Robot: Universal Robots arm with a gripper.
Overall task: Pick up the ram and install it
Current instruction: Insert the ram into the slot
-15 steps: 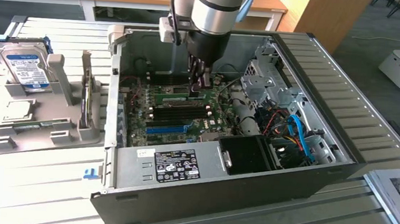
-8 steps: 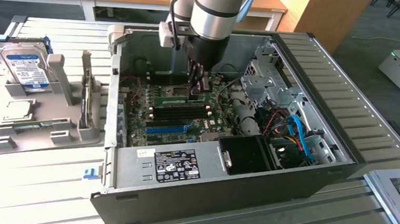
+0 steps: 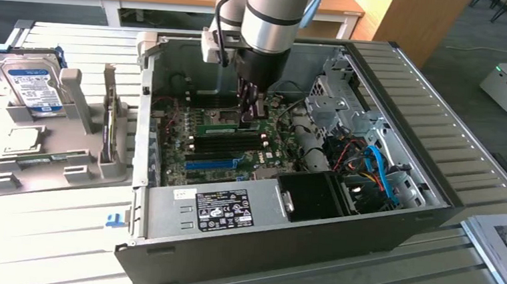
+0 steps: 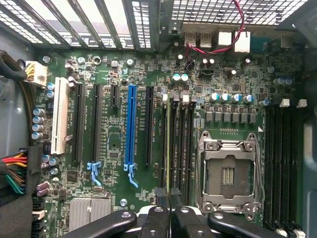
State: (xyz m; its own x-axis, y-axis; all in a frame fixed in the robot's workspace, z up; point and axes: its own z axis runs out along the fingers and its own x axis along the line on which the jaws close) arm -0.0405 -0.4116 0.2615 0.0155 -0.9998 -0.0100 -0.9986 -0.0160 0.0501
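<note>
**A:** Noted from beside the bench (image 3: 50,248): the arm reaches down into the open computer case (image 3: 318,247), with the tool (image 3: 251,112) low over the motherboard (image 3: 266,149). What state is the tool in?

**B:** In the wrist view, its two black fingers (image 4: 159,198) are drawn almost together, pinching the ram (image 4: 170,148). The ram shows edge-on as a thin green strip standing in the bank of long black slots (image 4: 190,144). That bank lies between the bright blue slot (image 4: 131,126) and the CPU socket (image 4: 229,173). Whether the ram is fully seated, I cannot tell.

**A:** What surrounds it?

**B:** It is crowded. The socket's bare metal frame sits just beside the slot bank. A row of silver-topped round capacitors (image 4: 226,98) stands near the slot ends. A red-and-black twisted wire (image 4: 218,48) loops near the board's edge. The white slot (image 4: 60,116) and ribbed silver heatsink (image 4: 89,213) are well apart from the ram.

**A:** In the exterior view, a boxy power supply (image 3: 222,210) with a printed label lies along the near wall. Blue cables (image 3: 381,171) run on the exterior view's right. Outside the case, on the exterior view's left, a hard drive (image 3: 30,86) stands upright in a grey moulded holder (image 3: 56,155). The bench top is pale slatted metal.
</note>
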